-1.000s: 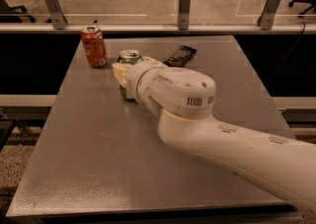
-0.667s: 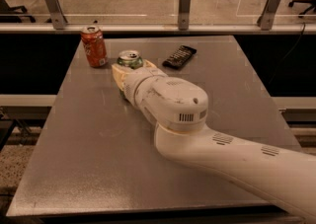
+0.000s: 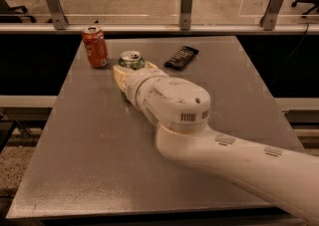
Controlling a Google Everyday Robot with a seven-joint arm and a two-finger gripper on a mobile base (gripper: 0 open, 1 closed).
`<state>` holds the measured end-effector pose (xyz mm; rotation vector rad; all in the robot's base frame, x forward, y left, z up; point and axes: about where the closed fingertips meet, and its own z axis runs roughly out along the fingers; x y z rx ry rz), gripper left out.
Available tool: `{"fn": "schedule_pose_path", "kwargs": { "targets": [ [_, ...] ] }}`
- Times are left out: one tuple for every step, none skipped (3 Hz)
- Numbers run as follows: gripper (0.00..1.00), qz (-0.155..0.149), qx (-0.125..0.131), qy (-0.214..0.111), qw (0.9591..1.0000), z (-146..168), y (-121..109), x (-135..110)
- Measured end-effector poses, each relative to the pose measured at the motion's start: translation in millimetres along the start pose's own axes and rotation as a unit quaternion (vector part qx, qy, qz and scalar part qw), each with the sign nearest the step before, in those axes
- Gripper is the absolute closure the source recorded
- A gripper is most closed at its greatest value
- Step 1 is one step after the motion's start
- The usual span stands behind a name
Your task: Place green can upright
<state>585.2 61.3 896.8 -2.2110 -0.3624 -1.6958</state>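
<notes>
Green can (image 3: 131,60) stands upright in the upper left-centre with the gripper (image 3: 123,77) close against it, its hold impossible to tell; any release is best made slowly, without nudging it.

A thick white plastic robot arm (image 3: 239,163) is seen entering from the 4 o'clock corner and is stretched low toward 11 o'clock. A rounded white wrist housing (image 3: 172,101), marked by a small vent grille on its near face, is set at the bend of the arm. The cream-coloured gripper (image 3: 121,76) is found at the far end, at 10 o'clock from that housing, and is largely hidden behind it.
</notes>
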Motion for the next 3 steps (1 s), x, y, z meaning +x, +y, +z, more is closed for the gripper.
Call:
{"fn": "schedule_pose_path", "kwargs": {
  "targets": [
    [0.12,-0.001,0.0,0.0,1.0,-0.1,-0.7,0.7],
    [0.0,-0.001,0.0,0.001,1.0,-0.3,-1.3,1.2],
    [0.0,-0.001,0.0,0.001,1.0,-0.3,-1.3,1.3]
  ]
}}
